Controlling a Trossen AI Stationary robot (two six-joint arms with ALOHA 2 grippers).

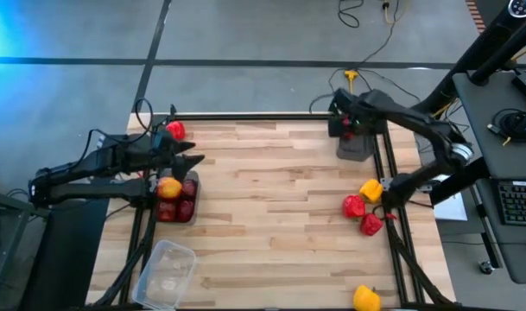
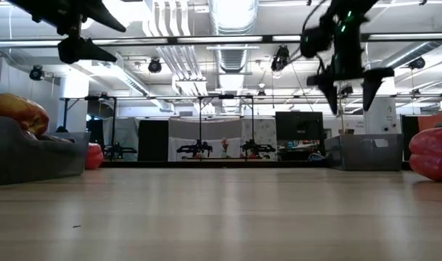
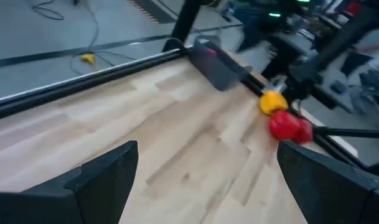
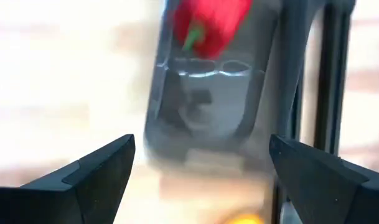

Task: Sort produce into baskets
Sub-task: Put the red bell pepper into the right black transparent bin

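Spread right fingers (image 4: pixel 105 171) frame grey tray (image 4: pixel 208 118) holding red pepper (image 4: pixel 209 22).

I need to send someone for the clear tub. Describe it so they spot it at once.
Look at the table's near left corner. The clear tub sits there, tilted, overhanging the edge. Unlike the two dark trays, it is see-through and holds no produce.

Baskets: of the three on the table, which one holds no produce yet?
The clear plastic tub at the table's near-left corner is empty. The grey tray under the left arm holds several pieces, and the grey tray below the right gripper holds a red pepper.
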